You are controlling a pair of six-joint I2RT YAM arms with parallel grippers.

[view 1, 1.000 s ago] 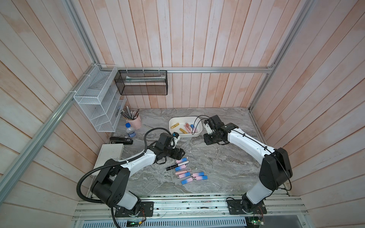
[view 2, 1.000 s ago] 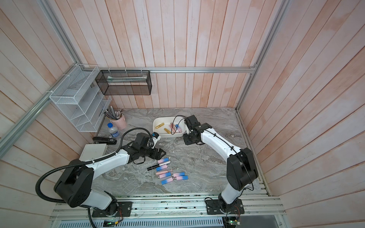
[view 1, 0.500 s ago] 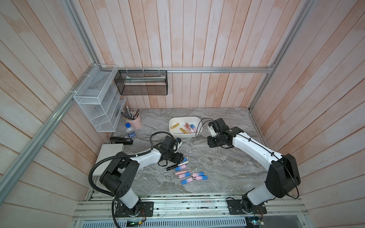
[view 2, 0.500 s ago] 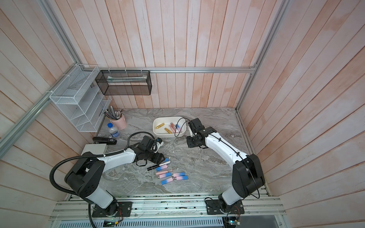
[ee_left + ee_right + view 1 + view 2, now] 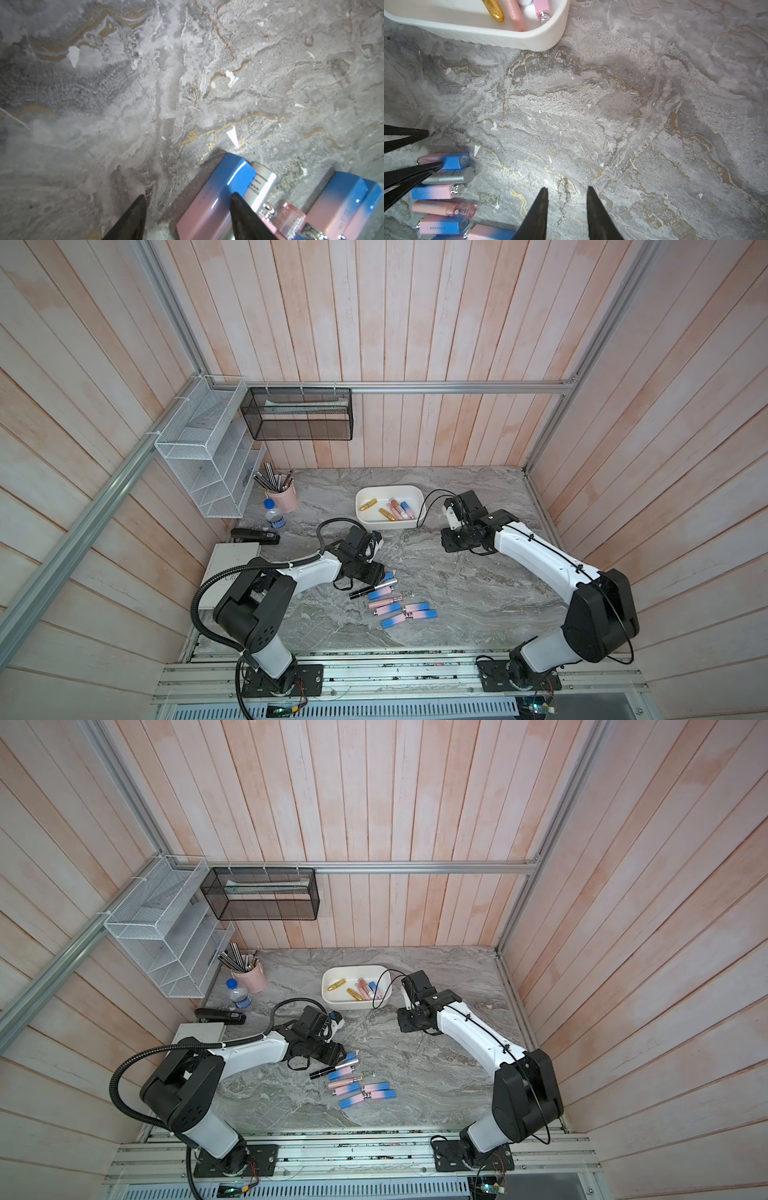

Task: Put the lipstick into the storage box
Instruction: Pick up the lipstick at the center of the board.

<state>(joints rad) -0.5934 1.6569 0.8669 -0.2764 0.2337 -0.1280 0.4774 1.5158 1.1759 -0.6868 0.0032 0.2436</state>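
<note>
Right pincer (image 5: 566,189) backed off storage box (image 5: 390,525), marble tabletop (image 5: 457,605), plank walls (image 5: 395,323)

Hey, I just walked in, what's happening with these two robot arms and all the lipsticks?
The job is getting lipsticks off the marble table and into the white storage box, where several lipsticks already lie. The left gripper is down at the loose cluster, jaws open astride the pink-and-blue lipstick at its edge, not yet clamped on it. The right gripper hovers empty over bare table beside the box, jaws slightly apart.
</note>
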